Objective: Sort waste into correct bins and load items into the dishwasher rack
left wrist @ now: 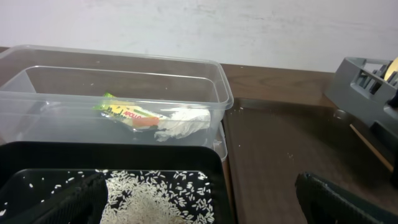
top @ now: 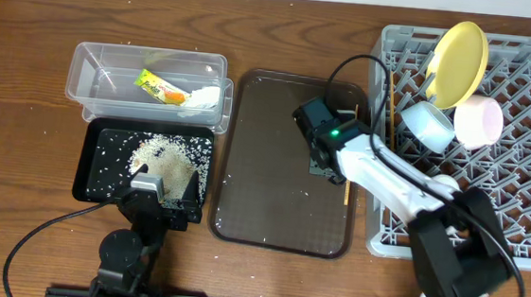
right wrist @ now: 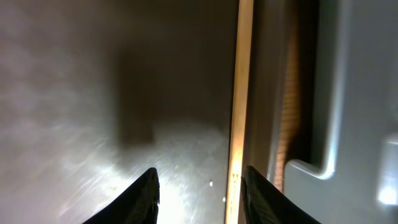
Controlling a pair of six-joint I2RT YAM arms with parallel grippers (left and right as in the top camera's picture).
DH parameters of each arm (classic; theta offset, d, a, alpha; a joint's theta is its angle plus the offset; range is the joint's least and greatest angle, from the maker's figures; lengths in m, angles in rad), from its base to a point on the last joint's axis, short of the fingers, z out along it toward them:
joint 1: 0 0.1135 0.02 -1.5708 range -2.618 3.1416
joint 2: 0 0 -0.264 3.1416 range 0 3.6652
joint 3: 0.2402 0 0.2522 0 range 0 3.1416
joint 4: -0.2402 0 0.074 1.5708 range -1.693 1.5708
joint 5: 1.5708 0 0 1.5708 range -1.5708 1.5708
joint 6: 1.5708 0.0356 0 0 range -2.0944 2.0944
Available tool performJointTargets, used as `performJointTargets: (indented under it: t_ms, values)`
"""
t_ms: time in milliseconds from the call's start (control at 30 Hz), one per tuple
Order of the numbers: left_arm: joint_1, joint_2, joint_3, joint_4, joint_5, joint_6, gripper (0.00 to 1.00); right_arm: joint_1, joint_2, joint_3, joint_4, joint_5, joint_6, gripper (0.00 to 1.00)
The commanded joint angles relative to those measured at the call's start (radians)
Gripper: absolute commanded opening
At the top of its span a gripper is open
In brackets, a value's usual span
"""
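Observation:
My right gripper (top: 331,165) hangs low over the right side of the dark brown serving tray (top: 271,196), open. In the right wrist view a wooden chopstick (right wrist: 239,93) lies on the tray between my open fingers (right wrist: 199,196), close to the right one; it also shows in the overhead view (top: 347,191). A second chopstick (top: 391,116) stands along the grey rack's (top: 526,216) left wall. The rack holds the yellow plate (top: 458,57), a pale cup or bowl (top: 427,125) and the pinkish bowl (top: 479,121). My left gripper (top: 152,197) is open and empty over the black tray (top: 93,168) of rice (left wrist: 155,199).
The clear tub (top: 101,69) behind the black tray holds the green-and-orange wrapper (left wrist: 127,113) and the white tissue (left wrist: 183,121). A few rice grains lie scattered on the brown tray. The rack's grey wall (right wrist: 354,93) stands right beside the chopstick.

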Motion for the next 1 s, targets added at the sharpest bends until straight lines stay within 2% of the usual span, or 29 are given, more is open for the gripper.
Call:
performJointTargets:
  t_ms: [0, 133, 233, 300, 367, 533, 700, 833, 967]
  values:
    - [0.004, -0.007, -0.027, -0.008, -0.005, 0.010, 0.99, -0.031, 0.054, -0.003, 0.002, 0.038, 0.043, 0.40]
    - [0.004, -0.007, -0.027, -0.007, -0.005, 0.010, 0.99, -0.032, 0.100, -0.003, -0.023, 0.034, 0.067, 0.36]
    - [0.004, -0.007, -0.027, -0.008, -0.005, 0.010, 0.99, -0.039, 0.103, -0.003, -0.033, -0.023, 0.062, 0.18]
    - [0.004, -0.007, -0.027, -0.008, -0.005, 0.010, 0.99, -0.039, 0.101, -0.002, -0.023, -0.100, -0.004, 0.07]
    - [0.004, -0.007, -0.027, -0.008, -0.005, 0.010, 0.99, -0.039, 0.100, -0.001, 0.004, -0.199, -0.113, 0.01]
    - [0.004, -0.007, -0.027, -0.008, -0.005, 0.010, 0.99, -0.040, 0.051, 0.038, -0.009, -0.261, -0.175, 0.01]
    - [0.004, -0.007, -0.027, -0.008, -0.005, 0.010, 0.99, -0.063, -0.135, 0.057, 0.025, -0.232, -0.238, 0.01]
    - [0.004, -0.007, -0.027, -0.008, -0.005, 0.010, 0.99, -0.121, -0.269, 0.057, 0.021, -0.089, -0.271, 0.01]
    - [0.004, -0.007, -0.027, -0.008, -0.005, 0.010, 0.99, -0.231, -0.325, 0.057, 0.032, -0.086, -0.343, 0.01]
